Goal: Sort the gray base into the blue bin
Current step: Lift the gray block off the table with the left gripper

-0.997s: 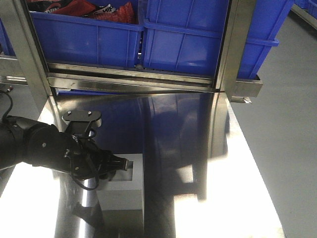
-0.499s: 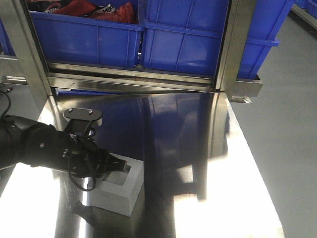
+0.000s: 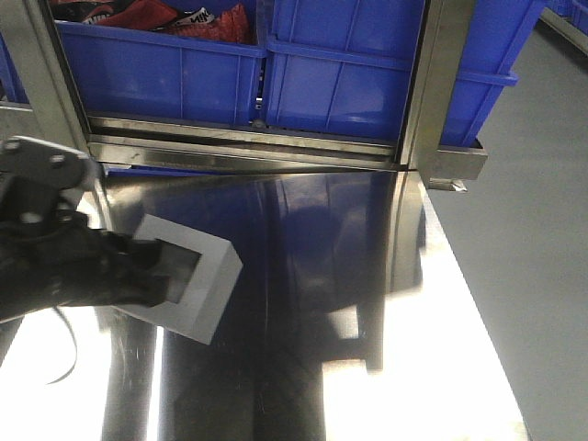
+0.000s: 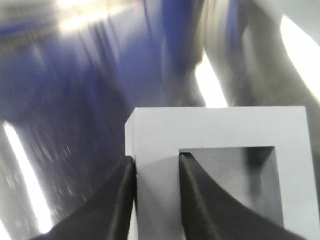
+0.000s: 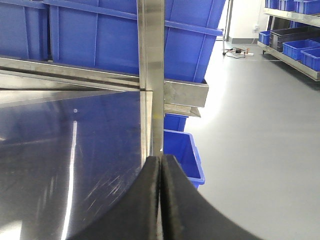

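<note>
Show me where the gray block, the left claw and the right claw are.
gray block (image 3: 217, 292), front view, rim beside its opening.
left claw (image 4: 155, 164), left wrist view, midway between fingertips.
right claw (image 5: 160, 161), right wrist view, where the tips meet.

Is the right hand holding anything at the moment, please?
No, the right hand is shut, its two sides pressed flat together with nothing between them.
</note>
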Motion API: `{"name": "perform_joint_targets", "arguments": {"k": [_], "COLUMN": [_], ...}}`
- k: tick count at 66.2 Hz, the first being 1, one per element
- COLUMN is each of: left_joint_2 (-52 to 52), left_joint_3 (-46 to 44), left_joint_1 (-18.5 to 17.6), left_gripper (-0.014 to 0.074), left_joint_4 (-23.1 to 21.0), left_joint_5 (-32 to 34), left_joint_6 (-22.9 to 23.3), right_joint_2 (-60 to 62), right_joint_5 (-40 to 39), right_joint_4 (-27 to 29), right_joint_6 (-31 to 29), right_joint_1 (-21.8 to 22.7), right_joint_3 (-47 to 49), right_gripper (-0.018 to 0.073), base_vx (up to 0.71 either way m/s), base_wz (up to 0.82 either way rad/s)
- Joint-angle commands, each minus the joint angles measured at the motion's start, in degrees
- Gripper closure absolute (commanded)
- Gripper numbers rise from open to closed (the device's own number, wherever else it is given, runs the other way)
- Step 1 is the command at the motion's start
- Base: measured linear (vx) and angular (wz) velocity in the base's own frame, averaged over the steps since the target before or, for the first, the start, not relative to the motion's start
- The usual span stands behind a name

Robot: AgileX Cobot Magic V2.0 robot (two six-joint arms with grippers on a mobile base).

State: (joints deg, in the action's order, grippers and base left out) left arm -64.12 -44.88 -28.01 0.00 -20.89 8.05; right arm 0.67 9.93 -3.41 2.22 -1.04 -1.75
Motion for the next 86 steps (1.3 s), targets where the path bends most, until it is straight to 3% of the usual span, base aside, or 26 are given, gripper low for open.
{"name": "perform_joint_targets", "arguments": {"k": [1,10,20,37,52,86], "left_joint_2": [8.2,18.4,27.9,38.8,46.4,47.6], "left_joint_3": [2.7,9.1,14.4,23.7,31.3,31.7], "left_joint_1": [-0.2,-0.2,-0.2,-0.2,-0.2,-0.2], "left_gripper": [0.0602,0.0602,0.0602,0.0602,0.0602,0.0602], "left_joint_4": [0.0,0.0,0.0,1.0,1.0,0.9], "left_joint_5": [9.6,15.1,17.1,23.5,34.1,33.3], "left_joint_6": [-0.4,-0.4,-0.8,-1.6,-1.6,-1.6], "right_joint_2": [0.7,0.7,0.7,0.7,0.7,0.7], "right_joint_5": [-4.3,-4.3,-4.3,-4.3,-4.3,-4.3], "right_joint_4": [-0.4,-0.4,-0.4,-0.4,-0.4,-0.4], "right_joint_6": [-0.3,-0.3,-0.3,-0.3,-0.3,-0.3], "right_joint_1": [0.3,0.3,0.3,0.3,0.3,0.3], "right_joint_3": [-0.8,-0.8,-0.8,-0.8,-0.8,-0.8], "right_gripper": [0.0568,0.0568,0.0568,0.0568,0.0568,0.0568], "base_vx": [0.0,0.0,0.0,0.0,0.0,0.0], "base_wz": [0.0,0.0,0.0,0.0,0.0,0.0]}}
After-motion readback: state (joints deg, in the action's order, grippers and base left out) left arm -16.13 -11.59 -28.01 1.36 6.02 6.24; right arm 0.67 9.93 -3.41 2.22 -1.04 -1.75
